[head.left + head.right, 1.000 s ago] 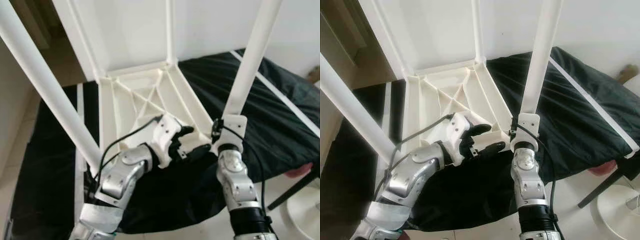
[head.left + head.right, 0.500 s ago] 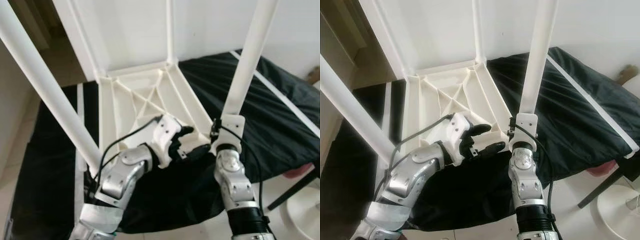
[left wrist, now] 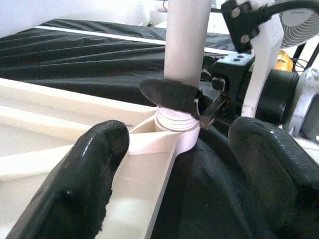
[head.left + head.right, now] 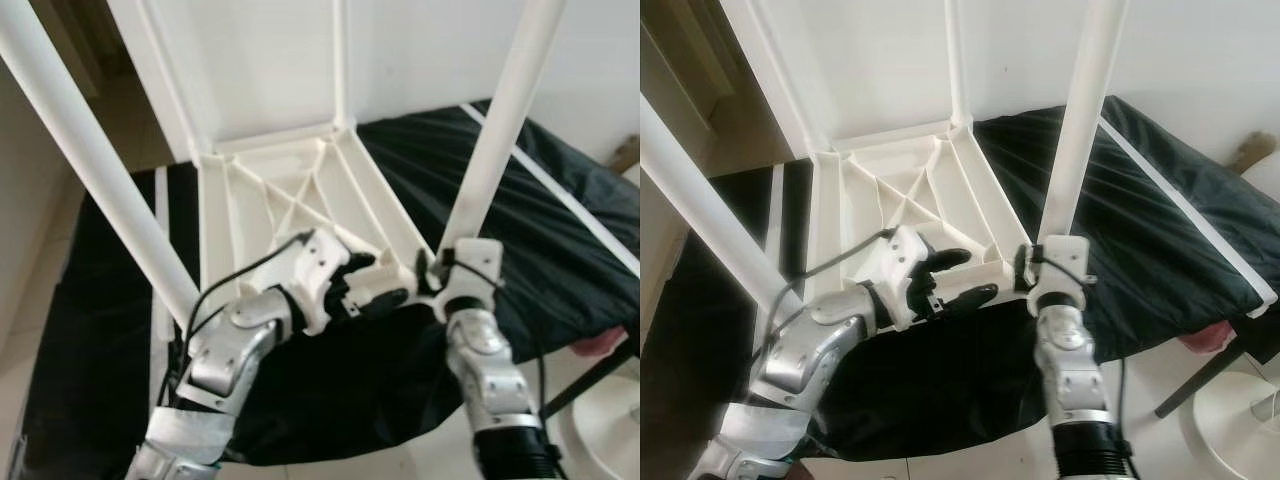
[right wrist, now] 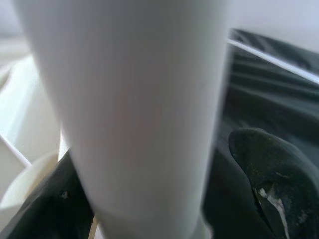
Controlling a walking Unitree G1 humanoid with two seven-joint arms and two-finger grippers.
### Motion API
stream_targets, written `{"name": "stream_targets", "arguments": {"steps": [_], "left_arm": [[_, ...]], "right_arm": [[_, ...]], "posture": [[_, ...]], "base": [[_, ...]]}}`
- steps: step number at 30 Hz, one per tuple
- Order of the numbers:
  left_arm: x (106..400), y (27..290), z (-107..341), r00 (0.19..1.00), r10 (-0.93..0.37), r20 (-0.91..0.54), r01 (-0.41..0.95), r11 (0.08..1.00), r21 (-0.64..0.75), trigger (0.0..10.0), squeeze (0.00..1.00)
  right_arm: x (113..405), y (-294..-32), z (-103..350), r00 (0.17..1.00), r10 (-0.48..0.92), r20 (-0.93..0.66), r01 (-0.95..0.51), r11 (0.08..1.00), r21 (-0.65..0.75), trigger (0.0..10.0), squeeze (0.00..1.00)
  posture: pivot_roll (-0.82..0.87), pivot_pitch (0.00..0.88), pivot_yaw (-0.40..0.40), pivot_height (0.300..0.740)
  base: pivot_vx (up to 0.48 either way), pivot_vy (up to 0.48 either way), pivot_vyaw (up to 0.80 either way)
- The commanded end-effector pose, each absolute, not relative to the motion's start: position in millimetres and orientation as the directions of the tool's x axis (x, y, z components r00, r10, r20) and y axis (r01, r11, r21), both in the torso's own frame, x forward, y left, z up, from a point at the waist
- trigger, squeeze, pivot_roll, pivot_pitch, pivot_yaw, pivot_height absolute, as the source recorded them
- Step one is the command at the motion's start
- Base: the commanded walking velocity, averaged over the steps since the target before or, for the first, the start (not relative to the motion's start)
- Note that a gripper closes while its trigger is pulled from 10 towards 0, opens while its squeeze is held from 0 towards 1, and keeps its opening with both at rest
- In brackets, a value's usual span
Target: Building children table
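Note:
The white children's table [image 4: 290, 200] lies upside down on a black cloth [image 4: 560, 230], its ribbed underside facing up. Several white legs stand up from its corners. My right gripper [image 4: 434, 276] is open around the base of the near right leg [image 4: 500, 130], just above its round socket [image 3: 174, 122]. One black finger [image 3: 169, 94] presses against that leg [image 5: 134, 99]. My left gripper [image 4: 970, 275] stands open beside the same corner, with its fingers [image 3: 84, 174] on either side of the frame edge and not touching it. The near left leg [image 4: 100, 170] slants up at the left.
The cloth has a white stripe [image 4: 570, 200] and covers a low surface that ends just in front of my arms. A white round fan base [image 4: 610, 420], a dark slanted stand leg [image 4: 590, 375] and something pink [image 4: 605, 340] sit at the lower right. A white wall rises behind.
My right forearm has swung out to the right while its gripper stays on the leg's base. My left hand has edged slightly along the frame, still open.

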State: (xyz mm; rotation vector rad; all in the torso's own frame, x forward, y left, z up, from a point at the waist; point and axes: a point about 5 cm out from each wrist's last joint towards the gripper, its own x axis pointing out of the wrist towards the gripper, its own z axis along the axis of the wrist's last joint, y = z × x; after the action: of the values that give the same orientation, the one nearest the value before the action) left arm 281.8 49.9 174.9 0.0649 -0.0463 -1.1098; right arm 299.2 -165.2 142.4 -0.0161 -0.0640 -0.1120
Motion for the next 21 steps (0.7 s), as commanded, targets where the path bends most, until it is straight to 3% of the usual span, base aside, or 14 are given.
{"name": "stream_targets", "arguments": {"steps": [1, 4, 5, 6, 12, 17, 21], "left_arm": [[278.5, 49.2, 177.0, 0.414, -0.910, 0.012, 0.907, 0.413, 0.082, 10.0, 0.00], [277.9, 48.6, 177.0, 0.403, -0.915, 0.008, 0.911, 0.403, 0.086, 10.0, 0.00], [277.7, 48.5, 177.0, 0.400, -0.917, 0.007, 0.913, 0.399, 0.087, 10.0, 0.00], [277.6, 48.1, 177.1, 0.397, -0.918, 0.007, 0.914, 0.396, 0.087, 10.0, 0.00], [276.5, 45.9, 178.0, 0.378, -0.926, 0.005, 0.922, 0.377, 0.088, 10.0, 0.00], [277.6, 44.0, 179.0, 0.360, -0.933, 0.001, 0.929, 0.358, 0.097, 10.0, 0.00], [277.3, 42.1, 179.8, 0.357, -0.934, 0.004, 0.930, 0.355, 0.098, 10.0, 0.00]], "right_arm": [[298.5, -171.7, 141.2, 0.998, 0.005, 0.066, -0.005, 1.000, -0.013, 10.0, 1.00], [301.1, -179.9, 143.3, 0.992, 0.113, 0.060, -0.112, 0.994, -0.017, 10.0, 1.00], [302.4, -183.2, 144.6, 0.988, 0.142, 0.058, -0.142, 0.990, -0.008, 10.0, 0.66], [303.8, -186.4, 147.9, 0.982, 0.176, 0.072, -0.173, 0.984, -0.050, 10.0, 0.00], [309.1, -196.3, 151.2, 0.942, 0.333, 0.043, -0.327, 0.939, -0.105, 10.0, 0.00], [318.1, -193.1, 157.2, 0.860, 0.510, -0.002, -0.503, 0.847, -0.174, 10.0, 0.00], [321.5, -192.4, 157.9, 0.838, 0.546, -0.014, -0.540, 0.824, -0.170, 10.0, 0.00]], "posture": [[-0.04, 0.000, 0.074, 0.740], [-0.05, 0.000, 0.077, 0.740], [-0.05, 0.000, 0.077, 0.740], [-0.05, 0.000, 0.077, 0.740], [-0.05, 0.000, 0.077, 0.740], [-0.05, 0.000, 0.085, 0.740], [-0.05, 0.000, 0.080, 0.740]], "base": [[0.000, 0.000, 0.00], [0.000, 0.000, 0.00], [0.000, 0.000, 0.00], [0.000, 0.000, 0.00], [0.000, 0.000, 0.00], [0.000, 0.000, 0.00], [0.000, 0.000, 0.00]]}}
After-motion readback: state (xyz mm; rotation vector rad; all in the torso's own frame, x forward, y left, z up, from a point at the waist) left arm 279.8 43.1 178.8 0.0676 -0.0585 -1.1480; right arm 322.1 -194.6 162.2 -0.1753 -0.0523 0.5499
